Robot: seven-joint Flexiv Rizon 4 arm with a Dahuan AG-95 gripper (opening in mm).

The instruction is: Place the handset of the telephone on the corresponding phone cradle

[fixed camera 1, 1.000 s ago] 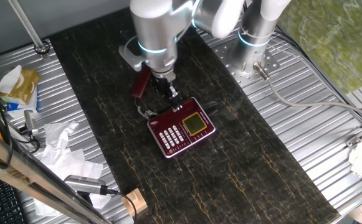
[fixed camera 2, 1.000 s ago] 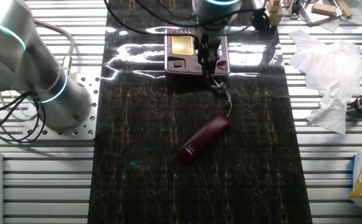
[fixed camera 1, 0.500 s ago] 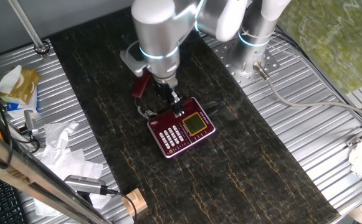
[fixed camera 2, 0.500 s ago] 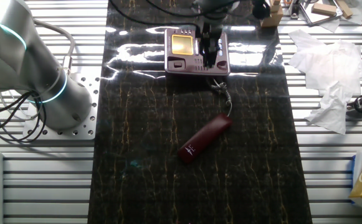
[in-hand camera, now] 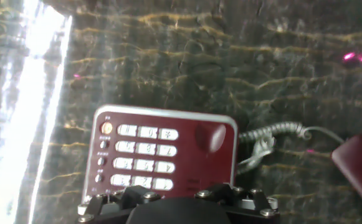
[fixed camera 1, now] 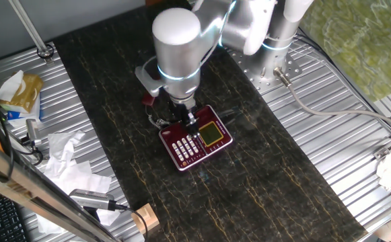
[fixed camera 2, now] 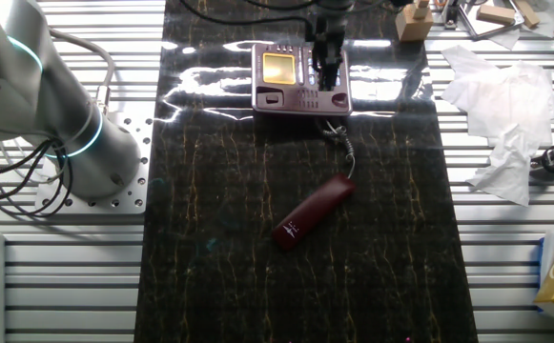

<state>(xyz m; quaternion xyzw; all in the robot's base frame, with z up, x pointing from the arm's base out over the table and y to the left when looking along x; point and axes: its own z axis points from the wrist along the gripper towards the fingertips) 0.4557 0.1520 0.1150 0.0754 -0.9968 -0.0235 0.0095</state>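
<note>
Since a second ago the arm has shifted a little over the telephone [fixed camera 1: 195, 138]; the phone and the handset [fixed camera 2: 314, 211] lie where they lay before.

Nearest the hand camera, only the dark base of the gripper [fixed camera 2: 327, 69] shows at the bottom edge, and its fingertips are out of frame. In the fixed views the fingers [fixed camera 1: 190, 119] hang above the phone with nothing between them, though whether they are together or apart I cannot tell.

Just beyond, the phone sits flat on the dark marbled mat [fixed camera 1: 262, 175], its white keypad [in-hand camera: 140, 157] facing up and the yellow-green display [fixed camera 2: 278, 68] beside it. The cradle [fixed camera 2: 338, 80] runs along the edge of the base nearest the cord and lies bare.

From that edge the curly cord [in-hand camera: 274, 134] trails away across the mat to the handset, which lies well apart from the base, flat and at a slant; in the hand view only its end shows at the right edge.

Farther out, crumpled tissue [fixed camera 2: 505, 114] lies on the ribbed table [fixed camera 2: 505, 276] beside the mat.
</note>
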